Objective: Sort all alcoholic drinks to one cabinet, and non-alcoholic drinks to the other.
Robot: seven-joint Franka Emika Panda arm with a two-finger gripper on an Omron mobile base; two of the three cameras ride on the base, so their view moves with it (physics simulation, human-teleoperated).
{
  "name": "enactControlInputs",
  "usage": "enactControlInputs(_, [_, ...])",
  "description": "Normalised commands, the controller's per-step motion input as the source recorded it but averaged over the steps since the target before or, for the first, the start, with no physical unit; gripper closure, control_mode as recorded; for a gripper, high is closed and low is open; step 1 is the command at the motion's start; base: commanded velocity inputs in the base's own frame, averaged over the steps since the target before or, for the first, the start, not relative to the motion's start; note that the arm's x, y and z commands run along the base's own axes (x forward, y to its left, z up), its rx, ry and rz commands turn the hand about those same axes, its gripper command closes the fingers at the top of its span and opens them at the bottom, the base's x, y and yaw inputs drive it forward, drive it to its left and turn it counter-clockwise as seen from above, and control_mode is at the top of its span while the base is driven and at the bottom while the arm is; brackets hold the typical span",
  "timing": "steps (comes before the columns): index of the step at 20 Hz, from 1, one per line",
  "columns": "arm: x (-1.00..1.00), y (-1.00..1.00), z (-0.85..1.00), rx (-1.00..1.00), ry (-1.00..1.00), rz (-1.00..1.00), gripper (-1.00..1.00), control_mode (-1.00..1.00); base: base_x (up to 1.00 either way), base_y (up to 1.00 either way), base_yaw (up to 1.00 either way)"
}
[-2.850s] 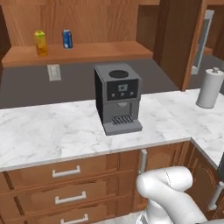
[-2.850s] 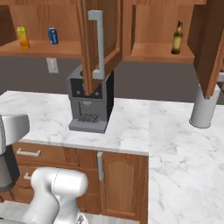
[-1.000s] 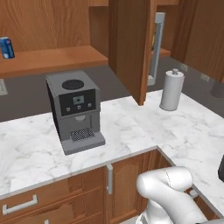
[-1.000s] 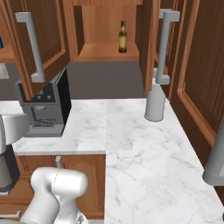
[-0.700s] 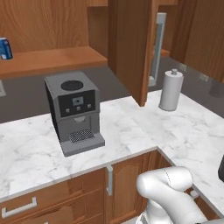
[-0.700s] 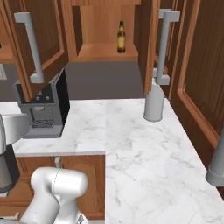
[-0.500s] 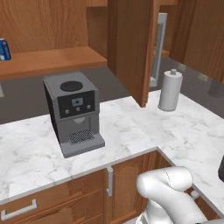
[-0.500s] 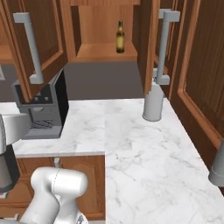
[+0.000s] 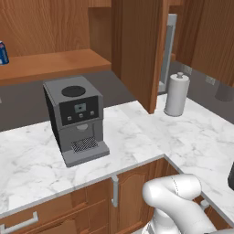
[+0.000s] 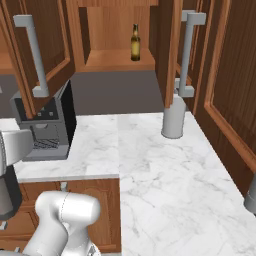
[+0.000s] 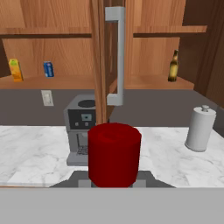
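Note:
A red cylindrical object stands close up at the bottom of the hand view, and my grey gripper spreads below it. My gripper is shut on this object, its fingers showing on both sides of it. The brown beer bottle [image 11: 173, 66] stands alone on the right cabinet's shelf [image 10: 135, 42]. On the left cabinet's shelf stand the blue soda can [image 11: 48, 69] [image 9: 2, 52] and, further left, the orange juice carton [image 11: 15, 70].
An open cabinet door [image 11: 101, 57] with a grey handle [image 11: 116, 52] hangs between the two shelves. A grey coffee machine [image 9: 75, 116] [image 10: 45, 125] sits on the marble counter [image 10: 150, 165]. To the right of it stands a paper towel roll [image 9: 177, 93] [image 10: 174, 117].
The base views have slid a little: the coffee machine and can sit slightly further left in the left view. The held object stays in the grip.

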Motion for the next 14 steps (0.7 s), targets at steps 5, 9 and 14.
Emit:
enactControlInputs(5, [0.0,0.0,0.0,0.0,0.0,0.0,1.0,1.0,0.59,-0.33,-0.08])
enactControlInputs(9, [0.0,0.0,0.0,0.0,0.0,0.0,1.0,1.0,1.0,-0.01,-0.31])
enactControlInputs(14, [0.0,0.0,0.0,0.0,0.0,0.0,1.0,1.0,0.97,-0.01,-0.43])
